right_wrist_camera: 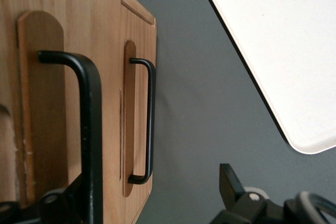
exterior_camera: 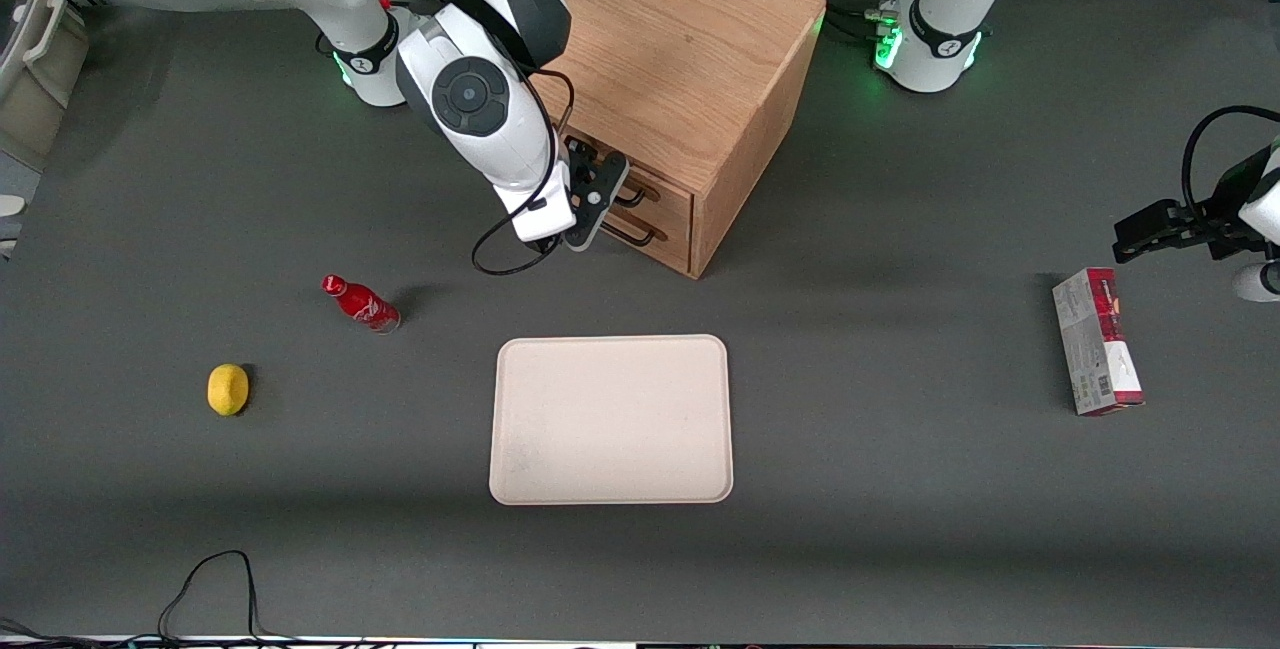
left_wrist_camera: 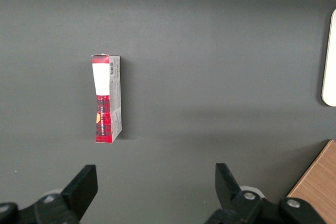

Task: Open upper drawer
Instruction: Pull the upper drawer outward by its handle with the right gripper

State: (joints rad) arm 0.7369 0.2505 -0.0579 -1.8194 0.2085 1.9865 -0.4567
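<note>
Since the gripper point(exterior_camera: 592, 197) sits with fingers spread at the upper drawer point(right_wrist_camera: 31, 103) handle point(right_wrist_camera: 89, 129), unclamped, on the oak cabinet point(exterior_camera: 690, 49) front, 1 risk: sliding down to the bottom drawer point(right_wrist_camera: 137, 124).

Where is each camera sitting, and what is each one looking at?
Front view: up high facing the robots, looking down at the table, the cabinet and the gripper at the drawers.
Right wrist view: on the working arm, facing the upper drawer; its fingers straddle the handle.
Left wrist view: on the parked arm, looking down at the box; its own fingers show.
Shared: the tray shows in all three views.
</note>
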